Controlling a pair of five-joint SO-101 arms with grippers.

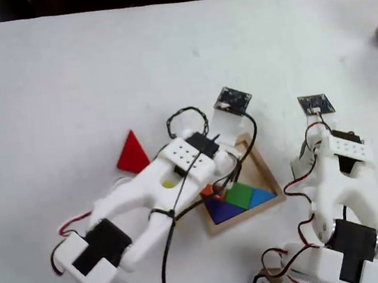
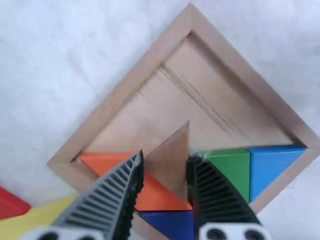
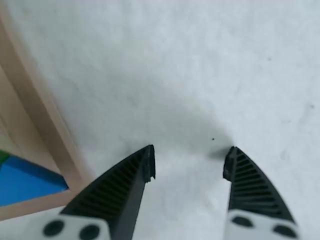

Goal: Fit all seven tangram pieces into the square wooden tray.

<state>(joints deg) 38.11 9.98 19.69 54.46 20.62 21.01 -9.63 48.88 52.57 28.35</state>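
Your left fingers (image 2: 112, 197) are over the square wooden tray (image 2: 145, 67), near the middle of the high view. They're pinching a wood-coloured triangular piece between the two tips.

In the left wrist view:
- The orange parallelogram (image 2: 102, 161) lies right under one finger, along the tray's lower-left edge.
- The green square (image 2: 227, 167) sits right by the other finger, touching the light blue triangle (image 2: 272, 162) in the right corner.
- A dark blue piece (image 2: 170, 222) fills the bottom corner, just below the fingertips.

Two pieces are out on the white worktop (image 1: 63, 96). The red triangle (image 1: 132, 153) is left of the tray in the high view, and the yellow piece (image 2: 45, 217) is just beside the tray, mostly tucked under your left arm.

Your right fingers (image 3: 125, 190) are spread, holding nothing, over bare worktop just off the tray's right side. The tray's rim and the light blue triangle sit at the left edge of that wrist view.
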